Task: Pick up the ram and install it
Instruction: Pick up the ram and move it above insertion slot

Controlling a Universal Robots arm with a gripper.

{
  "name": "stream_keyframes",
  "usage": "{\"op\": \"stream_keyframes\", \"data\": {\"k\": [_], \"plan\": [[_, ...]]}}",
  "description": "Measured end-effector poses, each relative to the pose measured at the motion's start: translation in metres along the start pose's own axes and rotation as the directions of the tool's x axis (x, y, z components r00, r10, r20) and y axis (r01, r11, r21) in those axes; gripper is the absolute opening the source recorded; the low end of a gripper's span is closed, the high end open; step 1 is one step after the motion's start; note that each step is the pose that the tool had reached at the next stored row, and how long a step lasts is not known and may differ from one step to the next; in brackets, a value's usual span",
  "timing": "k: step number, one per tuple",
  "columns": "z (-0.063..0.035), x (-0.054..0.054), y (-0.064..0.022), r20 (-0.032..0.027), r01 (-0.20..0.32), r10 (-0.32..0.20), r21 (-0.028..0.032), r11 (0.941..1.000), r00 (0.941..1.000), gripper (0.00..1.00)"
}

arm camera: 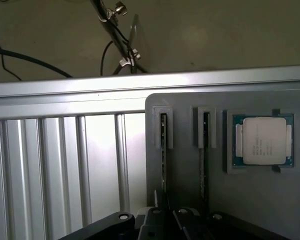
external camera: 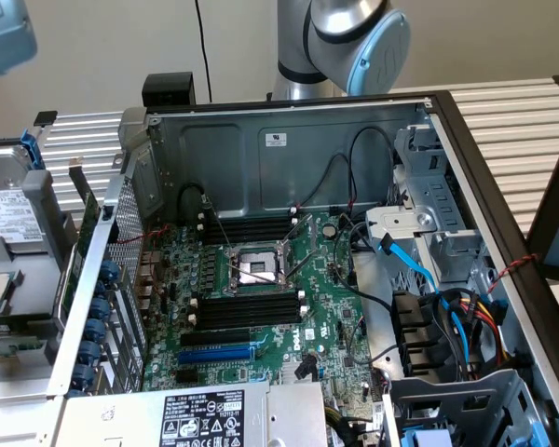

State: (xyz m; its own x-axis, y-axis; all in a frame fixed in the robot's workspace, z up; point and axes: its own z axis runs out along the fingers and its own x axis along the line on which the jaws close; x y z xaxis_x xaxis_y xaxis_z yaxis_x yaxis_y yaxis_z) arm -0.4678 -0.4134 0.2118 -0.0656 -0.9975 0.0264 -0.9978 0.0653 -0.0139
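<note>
Grey metal computer case around a green motherboard with black memory slots, one blue expansion slot and a silver processor socket. Light blue cable; red, yellow and black wires. White label printed in black. Silver robot arm with a pale blue cap. Ribbed silver worktop. Matt grey tray with a silver-lidded processor edged in teal green. Black end effector
</note>
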Motion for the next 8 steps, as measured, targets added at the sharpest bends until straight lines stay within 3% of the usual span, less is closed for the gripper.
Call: {"op": "stream_keyframes", "data": {"k": [8], "plan": [[-0.0024, 0.0001, 0.0000, -0.0064, 0.000, 0.000, 0.0004, 1.0000, 1.0000, 0.12]]}}
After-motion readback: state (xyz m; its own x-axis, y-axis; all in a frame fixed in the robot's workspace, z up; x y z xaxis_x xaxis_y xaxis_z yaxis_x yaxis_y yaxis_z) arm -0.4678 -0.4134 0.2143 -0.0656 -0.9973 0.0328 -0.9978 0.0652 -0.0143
